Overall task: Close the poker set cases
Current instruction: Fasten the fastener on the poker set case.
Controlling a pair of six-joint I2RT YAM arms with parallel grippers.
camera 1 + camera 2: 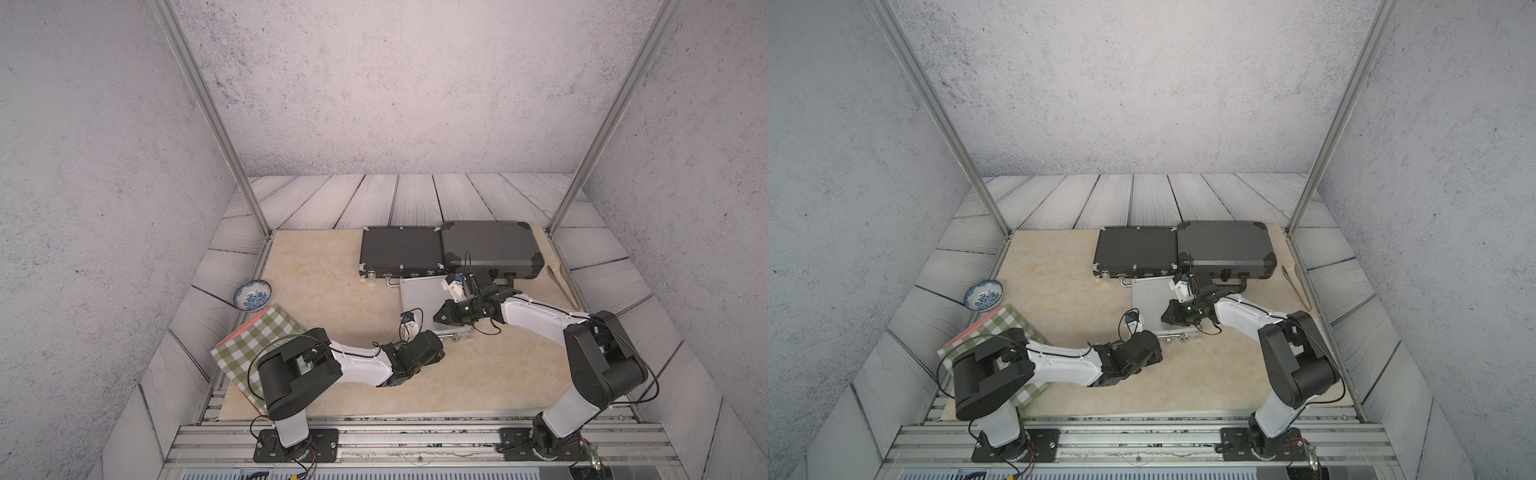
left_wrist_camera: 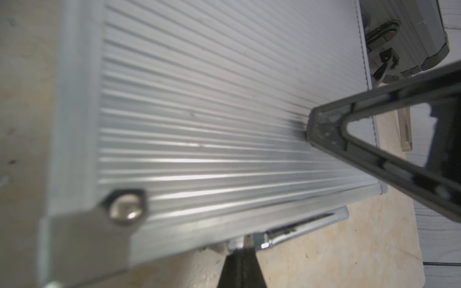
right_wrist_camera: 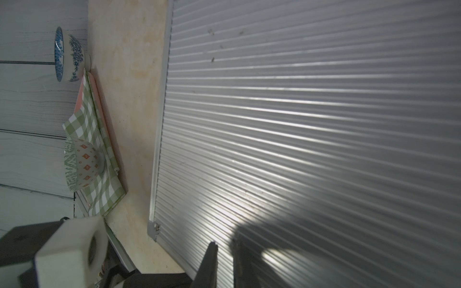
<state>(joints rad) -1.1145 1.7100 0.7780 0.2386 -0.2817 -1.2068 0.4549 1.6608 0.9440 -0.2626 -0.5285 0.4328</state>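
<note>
right gripper (image 1: 439, 318): jaws nearly closed, nothing held. Tips bear down on the ribbed lid of the silver case (image 1: 417, 297), near its front edge.
right gripper, cross-check: in the left wrist view its black triangular finger (image 2: 324, 129) sits on the lid surface, with a dark smudge of shadow right at the contact.
left gripper (image 1: 437, 340): jaws closed, empty. It is moving at the silver case's front edge, beside the handle (image 2: 299, 229).
left gripper contact: its tip shows just under the handle end. Probably touching the front wall, but that patch is blurred, so I can't confirm.
right arm: upper link stands up from its base, forearm reaches across to the silver case from the right, wrist pitched down onto the lid.
left arm: forearm lies low over the table (image 1: 332, 291) and runs in from the left, wrist level with the silver case's front corner.
silver case: mid-table between the two grippers, lid down flat on the base. Corner bracket and rivet (image 2: 127, 207) sit flush. I can't tell whether the latches are engaged.
flat black case (image 1: 401, 251): directly behind the silver case, lid shut, its front edge just beside the silver case's rear edge.
rounded black case (image 1: 490, 247): behind and right of the silver case, shut, butted against the flat black case.
blue bowl (image 1: 252, 295): well left of the silver case, at the table edge.
checked cloth (image 1: 257, 336): left and nearer than the silver case, partly under the left arm.
</note>
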